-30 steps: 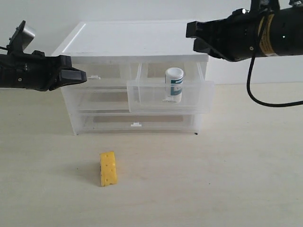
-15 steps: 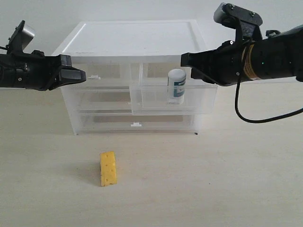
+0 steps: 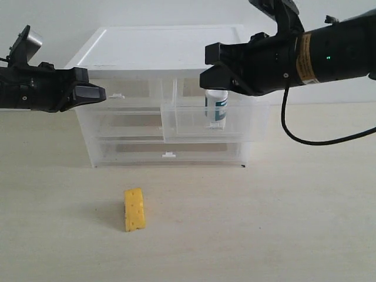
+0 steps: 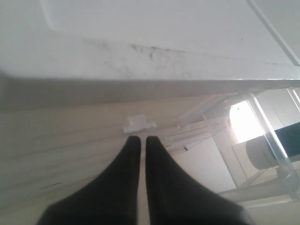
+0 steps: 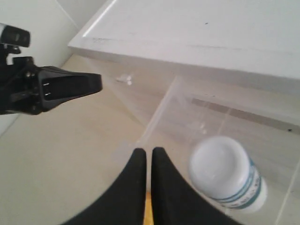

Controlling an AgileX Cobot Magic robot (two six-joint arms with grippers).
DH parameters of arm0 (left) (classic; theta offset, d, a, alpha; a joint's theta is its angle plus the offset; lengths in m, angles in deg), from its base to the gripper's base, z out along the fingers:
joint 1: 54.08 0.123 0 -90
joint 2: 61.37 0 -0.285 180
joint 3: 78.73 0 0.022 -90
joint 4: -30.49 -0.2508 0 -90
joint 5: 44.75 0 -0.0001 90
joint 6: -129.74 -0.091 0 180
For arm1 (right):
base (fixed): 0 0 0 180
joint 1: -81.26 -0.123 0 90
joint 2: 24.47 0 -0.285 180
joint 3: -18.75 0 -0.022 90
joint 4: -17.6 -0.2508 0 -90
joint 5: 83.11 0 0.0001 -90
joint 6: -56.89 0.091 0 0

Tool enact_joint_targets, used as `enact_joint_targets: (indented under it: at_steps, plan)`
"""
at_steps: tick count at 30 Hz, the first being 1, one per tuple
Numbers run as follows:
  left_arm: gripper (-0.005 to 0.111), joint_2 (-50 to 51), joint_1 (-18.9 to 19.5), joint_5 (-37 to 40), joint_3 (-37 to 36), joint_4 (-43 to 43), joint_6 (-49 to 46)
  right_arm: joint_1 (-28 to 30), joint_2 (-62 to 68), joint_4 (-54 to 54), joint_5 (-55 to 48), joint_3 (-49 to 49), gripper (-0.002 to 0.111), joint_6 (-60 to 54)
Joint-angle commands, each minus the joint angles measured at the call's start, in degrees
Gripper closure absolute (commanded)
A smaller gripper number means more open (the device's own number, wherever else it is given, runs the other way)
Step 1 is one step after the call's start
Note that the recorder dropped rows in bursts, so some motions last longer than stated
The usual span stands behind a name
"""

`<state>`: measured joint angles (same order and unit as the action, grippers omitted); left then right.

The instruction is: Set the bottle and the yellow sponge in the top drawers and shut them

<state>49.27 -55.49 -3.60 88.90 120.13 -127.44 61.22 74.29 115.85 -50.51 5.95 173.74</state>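
1. I am watching the left gripper (image 3: 98, 93) hanging at the middle left of the exterior view, level with the top row of the cabinet (image 3: 170, 50).
2. In its wrist view the left gripper (image 4: 139, 138) is showing its jaws pressed almost together, only a thin slit between them, and they are gripping nothing.
3. Its tips are pointing at the white tab (image 4: 139, 124) of the left top drawer (image 3: 126, 94). They are sitting just beside the tab, and I cannot tell whether they are touching it.
4. That drawer is sitting pushed in, flush with the cabinet front.
5. The right top drawer (image 3: 194, 124) is standing pulled out toward the camera.
6. The bottle (image 3: 216, 109) is standing upright inside it, at the centre right of the exterior view, cap up.
7. The right gripper (image 3: 207, 66) is hovering just above the bottle, covering the cap's top.
8. In its wrist view the right gripper (image 5: 148, 151) is also showing its jaws nearly closed and carrying nothing, with the bottle (image 5: 227, 176) just beside the tips.
9. The sponge (image 3: 134, 209) is standing on edge on the table (image 3: 282, 223) at the lower left of centre, well apart from both grippers and the cabinet.
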Motion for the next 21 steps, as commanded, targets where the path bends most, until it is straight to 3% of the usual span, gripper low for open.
enact_joint_targets:
  at_steps: [1,14,21]
  plan:
    - [0.103,-0.07,0.06,0.69,-0.16,0.44,-0.44,0.22,-0.62,1.70,-6.21,0.24,0.108,1.00]
    - [0.103,-0.07,0.06,0.37,-0.16,0.44,-0.44,0.22,-0.51,1.70,-19.72,-3.57,0.108,-2.30]
    - [0.103,-0.07,0.06,0.44,-0.16,0.44,-0.44,0.11,-0.51,1.70,-18.40,-4.62,0.108,-3.78]
